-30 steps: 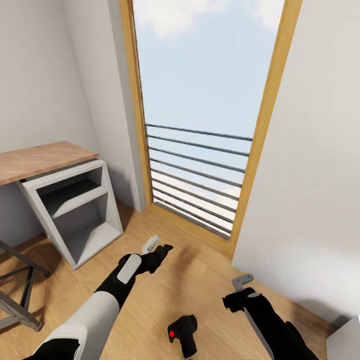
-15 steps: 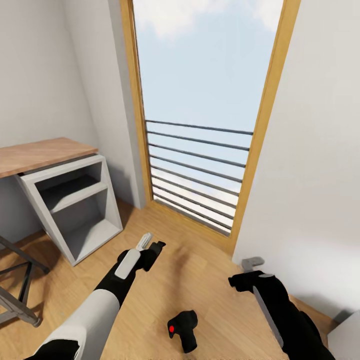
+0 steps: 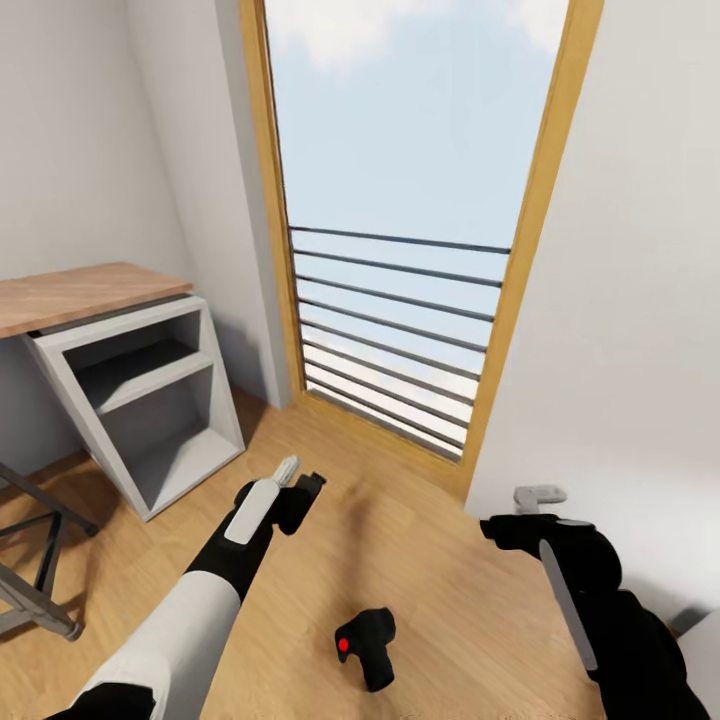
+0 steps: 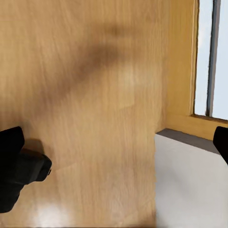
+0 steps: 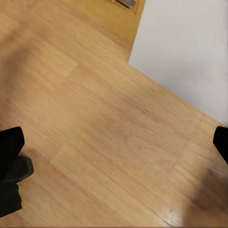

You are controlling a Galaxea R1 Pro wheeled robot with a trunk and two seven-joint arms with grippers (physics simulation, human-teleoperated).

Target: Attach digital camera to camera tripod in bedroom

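Since 1.0 s ago, the right gripper has shifted outward toward the grey wall, and the left gripper has drawn slightly nearer the window; the head view itself has also shifted a little.

Head view:
- The digital camera lies on the wood plank floor, between the 2 arms and nearer the robot than either gripper. Its red button faces up and to the left. It touches neither gripper.
- The left gripper hangs above the floor, ahead of and to the left of the digital camera, pointing toward the window.
- The right gripper hangs above the floor close to the grey wall, ahead of and to the right of the digital camera.
- Silver-grey legs of the camera tripod stand at the left edge, well apart from the digital camera.
- A white cube shelf with a wooden top stands against the left wall, beside the window frame.

Wrist views:
- Left wrist view: both fingertips sit at opposite frame edges with bare floor between them. Jaws are spread wide and hold nothing. The digital camera appears beside 1 fingertip.
- Right wrist view: both fingertips sit at opposite edges over floor and wall base. Jaws are spread wide and hold nothing.
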